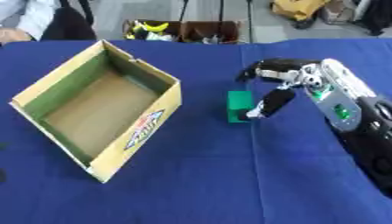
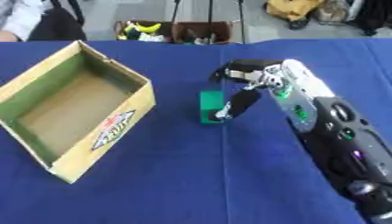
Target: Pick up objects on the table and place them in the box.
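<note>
1. Box (image 1: 99, 109) open on top, inside bare, its tall walls are the only barrier to entry.
2. Bare blue bench (image 1: 214, 183) between box and green block (image 1: 239, 106), a clear lane.
3. Right hand (image 1: 285, 83) with fingers (image 1: 269, 104) curled at the block closes off the block's side away from the box.
4. Bench on the near side of the box open.

Green block's (image 1: 239, 105) right edge, seemingly behind right hand's (image 1: 287, 85) fingers (image 1: 272, 104).

right hand (image 1: 287, 83) reaches leftward, fingers (image 1: 264, 107) curled downward.
</note>
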Controlling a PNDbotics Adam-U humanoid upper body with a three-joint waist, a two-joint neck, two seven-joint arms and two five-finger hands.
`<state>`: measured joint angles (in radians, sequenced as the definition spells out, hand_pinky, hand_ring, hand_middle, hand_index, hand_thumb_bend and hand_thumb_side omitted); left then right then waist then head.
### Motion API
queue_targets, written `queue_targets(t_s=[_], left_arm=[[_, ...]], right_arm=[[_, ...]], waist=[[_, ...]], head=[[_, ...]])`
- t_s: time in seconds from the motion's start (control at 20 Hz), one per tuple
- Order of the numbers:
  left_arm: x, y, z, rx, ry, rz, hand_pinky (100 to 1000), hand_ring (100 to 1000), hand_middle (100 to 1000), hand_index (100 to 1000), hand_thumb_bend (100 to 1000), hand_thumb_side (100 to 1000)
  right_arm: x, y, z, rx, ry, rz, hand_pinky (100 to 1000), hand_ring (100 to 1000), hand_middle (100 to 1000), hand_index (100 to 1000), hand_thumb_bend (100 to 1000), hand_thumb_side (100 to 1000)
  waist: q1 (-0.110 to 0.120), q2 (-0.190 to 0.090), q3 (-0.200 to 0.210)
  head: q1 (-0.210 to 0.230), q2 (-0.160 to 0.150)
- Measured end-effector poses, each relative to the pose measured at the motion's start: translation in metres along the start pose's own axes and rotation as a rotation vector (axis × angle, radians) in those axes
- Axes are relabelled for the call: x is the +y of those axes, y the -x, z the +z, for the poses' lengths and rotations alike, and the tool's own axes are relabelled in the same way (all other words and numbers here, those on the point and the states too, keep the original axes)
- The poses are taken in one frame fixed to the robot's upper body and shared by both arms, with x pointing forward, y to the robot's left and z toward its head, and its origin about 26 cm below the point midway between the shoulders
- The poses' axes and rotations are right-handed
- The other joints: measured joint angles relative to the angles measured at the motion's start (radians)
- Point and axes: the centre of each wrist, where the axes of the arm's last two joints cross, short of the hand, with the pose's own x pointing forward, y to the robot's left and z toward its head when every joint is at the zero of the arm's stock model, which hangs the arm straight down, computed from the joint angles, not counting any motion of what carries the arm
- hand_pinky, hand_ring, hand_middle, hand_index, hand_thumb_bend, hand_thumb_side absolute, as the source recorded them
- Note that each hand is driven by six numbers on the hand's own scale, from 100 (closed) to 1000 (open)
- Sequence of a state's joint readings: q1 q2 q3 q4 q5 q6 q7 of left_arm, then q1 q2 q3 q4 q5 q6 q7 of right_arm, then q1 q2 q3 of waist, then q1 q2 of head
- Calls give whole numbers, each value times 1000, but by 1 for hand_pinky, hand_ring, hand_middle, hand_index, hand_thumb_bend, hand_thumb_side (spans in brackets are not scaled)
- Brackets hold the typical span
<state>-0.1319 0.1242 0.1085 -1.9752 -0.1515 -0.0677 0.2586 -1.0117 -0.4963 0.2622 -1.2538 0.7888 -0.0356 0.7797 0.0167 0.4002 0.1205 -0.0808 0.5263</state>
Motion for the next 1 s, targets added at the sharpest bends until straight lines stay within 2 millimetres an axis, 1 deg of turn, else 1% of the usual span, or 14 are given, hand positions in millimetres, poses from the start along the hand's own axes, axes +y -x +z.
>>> queue_targets(t_s=[0.2, 0.5, 0.75, 0.85, 1.0], left_arm=[[0, 0, 0, 2, 0, 0, 228, 588, 631, 858, 100, 889], [0, 0, 0, 3, -1, -1, 228, 588, 631, 858, 100, 889], [0, 0, 0, 3, -2, -1, 228, 588, 631, 858, 100, 889], [0, 0, 0, 3, -2, -1, 228, 588, 631, 858, 100, 889], [0, 0, 0, 3, -2, -1, 227, 589, 631, 858, 100, 888]], right_arm=[[-7, -4, 6, -3, -6, -30, 817, 892, 771, 877, 397, 493], [-8, -8, 5, -3, -10, -52, 815, 886, 756, 859, 346, 474], [-7, -9, 4, -7, -15, -59, 817, 890, 781, 877, 383, 443], [-6, -10, 4, -12, -22, -60, 816, 891, 780, 876, 385, 427], [-5, -9, 2, -12, -40, -60, 814, 890, 773, 869, 363, 433]], waist=[[0, 1, 0], [0, 6, 2], [0, 8, 2], [0, 12, 3], [0, 13, 3]], head=[[0, 0], [0, 0], [0, 0], [0, 0], [1, 0]])
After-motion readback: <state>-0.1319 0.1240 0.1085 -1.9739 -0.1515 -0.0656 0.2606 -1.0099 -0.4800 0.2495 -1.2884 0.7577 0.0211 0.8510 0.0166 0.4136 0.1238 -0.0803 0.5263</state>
